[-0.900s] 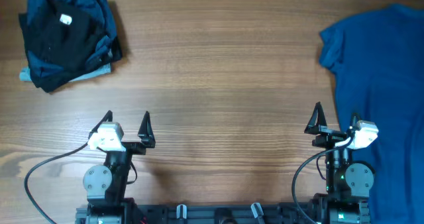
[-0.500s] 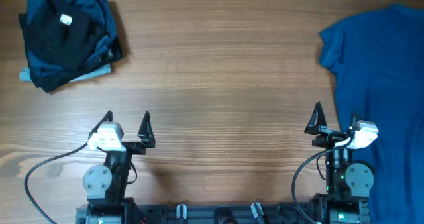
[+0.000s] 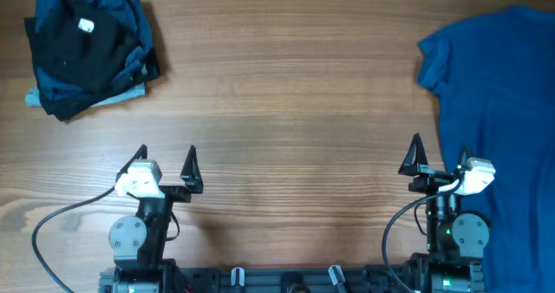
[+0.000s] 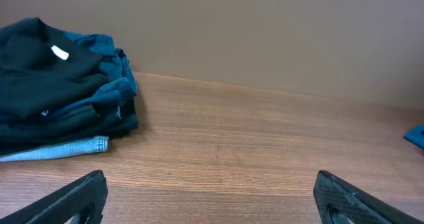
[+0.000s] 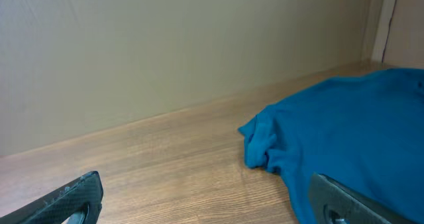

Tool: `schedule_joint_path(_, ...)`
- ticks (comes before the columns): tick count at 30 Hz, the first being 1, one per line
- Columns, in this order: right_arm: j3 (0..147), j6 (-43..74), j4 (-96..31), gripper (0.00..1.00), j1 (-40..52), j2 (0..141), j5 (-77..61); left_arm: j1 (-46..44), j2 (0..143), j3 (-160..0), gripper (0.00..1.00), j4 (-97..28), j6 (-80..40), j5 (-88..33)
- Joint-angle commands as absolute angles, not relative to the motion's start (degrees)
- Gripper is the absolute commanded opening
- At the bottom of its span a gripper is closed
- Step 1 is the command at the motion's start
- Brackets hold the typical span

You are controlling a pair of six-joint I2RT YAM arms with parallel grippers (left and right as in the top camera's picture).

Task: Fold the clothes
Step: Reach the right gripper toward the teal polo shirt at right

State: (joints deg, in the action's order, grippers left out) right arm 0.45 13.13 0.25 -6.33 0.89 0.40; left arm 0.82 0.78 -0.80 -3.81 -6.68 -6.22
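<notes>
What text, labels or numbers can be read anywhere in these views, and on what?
No legible text in any view.
White neck label on the black garment: too small to tell whether it carries any print, in both the overhead and left wrist views.
Blue polo shirt and table: no print or markings visible.

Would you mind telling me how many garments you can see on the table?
4: the blue polo shirt spread at the right edge; a black garment, a darker blue one and a pale grey-blue one stacked far left. More may be hidden underneath.
</notes>
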Motion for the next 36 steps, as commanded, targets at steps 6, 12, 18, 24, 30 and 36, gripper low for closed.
schedule_joint_path(6, 0.3, 12.14, 0.4, 1.0, -6.66, 0.8, -0.3, 1.02, 0.45, -0.32, 1.0, -3.88, -6.02, -5.45)
schedule_joint_path(12, 0.3, 11.99, 0.43, 1.0, -6.66, 0.8, -0.05, 1.02, 0.45, -0.32, 1.0, -3.88, -6.04, -5.45)
schedule_joint_path(18, 0.3, 44.1, 0.69, 0.99, -6.61, 1.04, -9.41, 1.02, 0.45, -0.32, 1.0, -3.88, -6.02, -5.45)
schedule_joint_path(24, 0.3, 78.19, 0.89, 1.0, -6.61, 1.37, -11.73, 1.02, 0.45, -0.32, 1.0, -3.86, -6.02, -5.45)
schedule_joint_path(30, 0.32, 57.95, 6.44, 1.0, -6.61, 1.39, -24.4, 1.02, 0.45, -0.32, 1.0, -3.88, -6.02, -5.45)
schedule_joint_path(36, 11.05, 41.85, 8.93, 1.0, -6.61, 3.25, -25.23, 1.02, 0.45, -0.32, 1.0, -3.86, -6.02, -5.45)
